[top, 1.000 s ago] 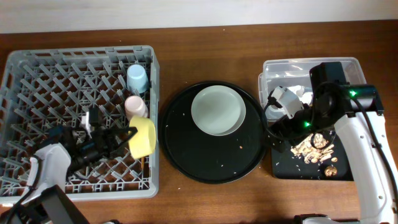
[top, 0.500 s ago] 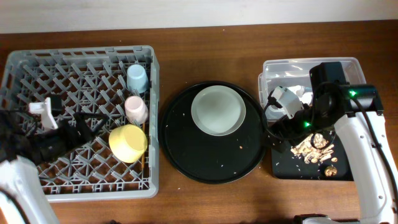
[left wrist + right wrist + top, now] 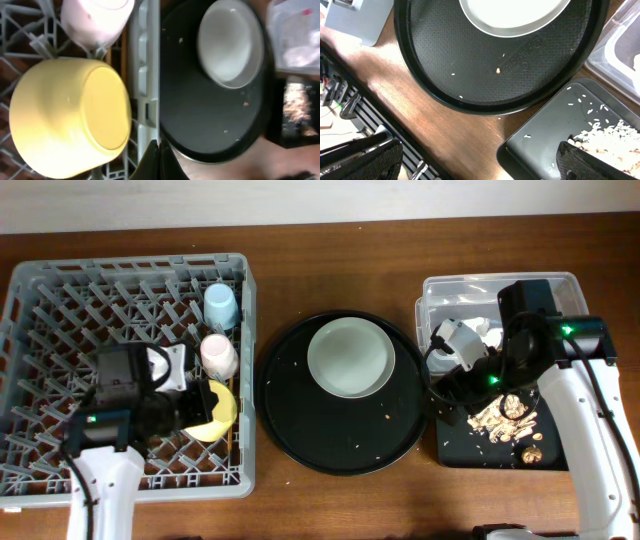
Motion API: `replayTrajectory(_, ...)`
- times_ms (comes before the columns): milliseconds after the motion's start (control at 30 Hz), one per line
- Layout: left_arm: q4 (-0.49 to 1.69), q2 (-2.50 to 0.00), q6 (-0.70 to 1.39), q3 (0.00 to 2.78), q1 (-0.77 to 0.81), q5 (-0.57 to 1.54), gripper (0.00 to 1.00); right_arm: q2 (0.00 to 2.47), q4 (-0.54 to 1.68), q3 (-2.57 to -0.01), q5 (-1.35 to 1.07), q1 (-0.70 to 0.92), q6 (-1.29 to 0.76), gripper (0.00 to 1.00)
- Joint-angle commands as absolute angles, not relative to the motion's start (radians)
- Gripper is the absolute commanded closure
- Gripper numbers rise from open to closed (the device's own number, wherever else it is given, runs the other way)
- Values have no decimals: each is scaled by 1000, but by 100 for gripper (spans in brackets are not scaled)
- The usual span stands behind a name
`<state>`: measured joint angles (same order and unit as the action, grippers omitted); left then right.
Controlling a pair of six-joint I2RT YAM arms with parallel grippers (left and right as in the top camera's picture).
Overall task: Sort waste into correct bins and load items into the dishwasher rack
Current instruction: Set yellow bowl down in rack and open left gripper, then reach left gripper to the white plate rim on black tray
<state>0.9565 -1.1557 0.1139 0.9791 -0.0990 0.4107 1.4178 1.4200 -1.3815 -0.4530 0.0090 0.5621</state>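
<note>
The grey dishwasher rack [image 3: 60, 290] holds the blue cup [image 3: 220, 305], the pink cup [image 3: 218, 355] and the yellow bowl [image 3: 226, 412], which lies bottom-up. My left gripper [image 3: 204, 404] is shut and empty over the bowl [image 3: 70, 115], its tips [image 3: 160, 159] left of the rack's right wall. The pale plate [image 3: 350, 358] sits on the round black tray [image 3: 300, 430]. My right gripper [image 3: 485, 165] is open and empty above the left edge of the flat black tray [image 3: 470, 448], which holds food scraps [image 3: 505, 415]. The clear tub [image 3: 500, 290] holds the white napkin [image 3: 482, 335]. A wooden chopstick stands in the rack between the bowl and the right wall.
A small brown-gold piece [image 3: 532, 452] lies in the flat black tray. Loose crumbs dot the round black tray [image 3: 485, 85]. Bare wooden table lies in front of the trays [image 3: 350, 500]. The plate also shows in both wrist views [image 3: 230, 45] [image 3: 515, 15].
The left gripper let go of the yellow bowl, which now lies in the rack. The arm drew back left, then came back over the bowl. The right arm has not moved.
</note>
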Motion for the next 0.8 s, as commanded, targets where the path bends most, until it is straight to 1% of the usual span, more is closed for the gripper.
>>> replayTrajectory(0, 903, -1153, 128, 910, -87, 339, 99, 1413, 1420, -1379, -451, 6, 572, 1)
replayTrajectory(67, 860, -1153, 128, 864, -87, 337, 99, 1413, 1420, -1379, -451, 6, 572, 1)
replayTrajectory(233, 889, -1153, 192, 853, -87, 162, 98, 1413, 1420, -1379, -451, 6, 572, 1)
replayTrajectory(300, 894, -1152, 198, 854, -87, 134, 97, 1413, 1420, -1379, -451, 6, 572, 1)
replayTrajectory(367, 915, -1147, 217, 897, -87, 135, 95, 1413, 1420, -1379, -451, 6, 572, 1)
replayTrajectory(433, 953, -1127, 247, 1029, -47, 138, 93, 1413, 1420, -1379, -451, 6, 572, 1)
replayTrajectory(467, 962, -1122, 275, 1121, 6, 138, 89, 1413, 1420, -1379, -451, 6, 572, 1)
replayTrajectory(500, 957, -1130, 305, 1224, 101, 137, 80, 1413, 1420, -1379, -451, 6, 572, 1)
replayTrajectory(600, 868, -1196, 366, 1313, 289, 133, 65, 1413, 1420, -1379, -451, 6, 572, 1)
replayTrajectory(667, 768, -1336, 382, 1313, 422, 133, 61, 1413, 1420, -1379, -451, 6, 572, 1)
replayTrajectory(700, 717, -1433, 382, 1313, 473, 133, 55, 1413, 1420, -1379, -451, 6, 572, 1)
replayTrajectory(733, 678, -1504, 382, 1313, 500, 133, 53, 1413, 1420, -1379, -451, 6, 572, 1)
replayTrajectory(767, 595, -1625, 381, 1313, 527, 133, 53, 1413, 1420, -1379, -451, 6, 572, 1)
